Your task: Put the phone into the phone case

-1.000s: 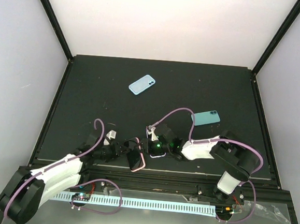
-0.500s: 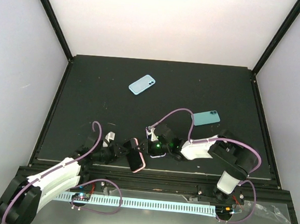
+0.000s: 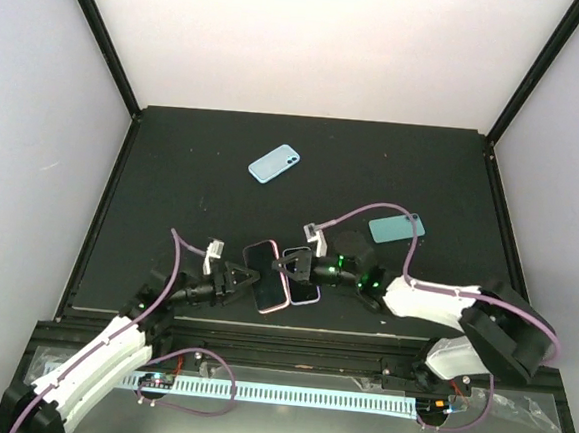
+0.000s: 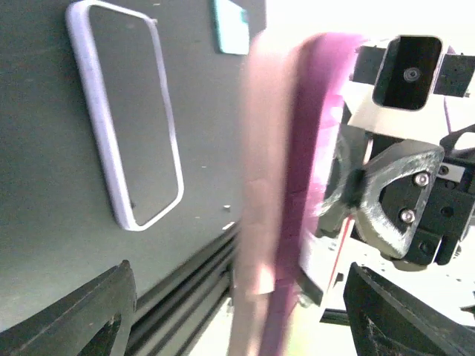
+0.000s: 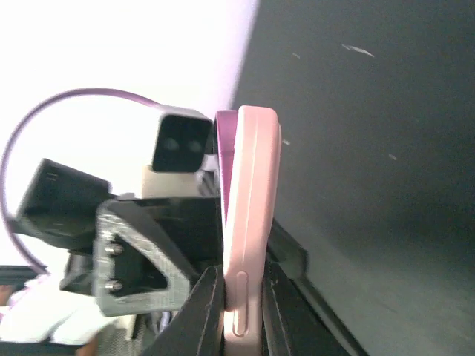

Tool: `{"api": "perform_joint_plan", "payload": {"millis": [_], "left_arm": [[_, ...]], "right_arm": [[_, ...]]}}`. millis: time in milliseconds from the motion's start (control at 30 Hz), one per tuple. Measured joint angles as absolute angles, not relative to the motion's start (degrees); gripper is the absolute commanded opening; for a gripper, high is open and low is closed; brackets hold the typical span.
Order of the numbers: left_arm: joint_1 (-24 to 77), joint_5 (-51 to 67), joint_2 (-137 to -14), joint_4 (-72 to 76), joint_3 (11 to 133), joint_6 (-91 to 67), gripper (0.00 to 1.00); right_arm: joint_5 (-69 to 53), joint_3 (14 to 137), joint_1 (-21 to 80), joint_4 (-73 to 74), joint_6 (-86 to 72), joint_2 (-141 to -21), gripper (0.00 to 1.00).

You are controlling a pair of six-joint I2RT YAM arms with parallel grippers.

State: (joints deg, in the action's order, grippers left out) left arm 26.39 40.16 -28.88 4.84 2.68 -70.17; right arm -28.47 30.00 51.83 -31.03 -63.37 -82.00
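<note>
— Where is the pink case (image 3: pixel 267 278)?

— At the near edge of the desk (image 3: pixel 171 187), between the two arms, with one claw at each of its long sides. The right claw (image 3: pixel 288 267) is pinching it: in the right wrist view the case stands edge-on, with a finger (image 5: pixel 206 308) pressed against each face.

— And the left claw (image 3: pixel 232 282)?

— It is spread wide. Its own camera shows the blurred pink edge in the gap, touching neither finger. A purple layer lies flush against the pink one. I cannot tell whether that is a phone.

— Any other phone near them?

— A lavender-rimmed phone (image 3: pixel 307 286) lies flat on the desk, dark face up, just beside the case and partly under the right claw. A light blue phone (image 3: pixel 274 163) and a teal phone (image 3: pixel 397 227) lie well apart from both claws, farther back.
</note>
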Motion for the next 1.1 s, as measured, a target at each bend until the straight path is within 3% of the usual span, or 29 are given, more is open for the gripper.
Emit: {"api": "perform_joint_plan", "payload": {"millis": [200, 400, 500, 733, 867, 1100], "left_arm": [[26.4, 42.5, -23.6, 11.8, 2.9, -74.7, 0.78], [26.9, 43.9, -22.9, 24.9, 2.7, -80.9, 0.67], [27.6, 44.0, -23.7, 30.5, 2.7, -82.8, 0.57], [29.2, 44.2, -26.9, 34.8, 2.9, -83.1, 0.19], [29.4, 44.1, -27.4, 33.5, 3.1, -81.4, 0.02], [29.4, 43.9, -27.0, 27.2, 5.5, -76.8, 0.02]], "right_arm": [[-29.0, 29.1, 50.7, -35.4, -66.9, -73.5, 0.10], [-29.0, 28.1, 50.6, -41.5, -71.5, -69.7, 0.10], [-28.9, 27.7, 50.6, -43.8, -73.3, -69.2, 0.10], [-28.1, 26.9, 50.6, -44.6, -74.5, -69.1, 0.11], [-27.6, 26.5, 50.5, -43.6, -74.5, -69.2, 0.18], [-28.1, 26.5, 50.1, -43.4, -73.4, -69.4, 0.28]]}}
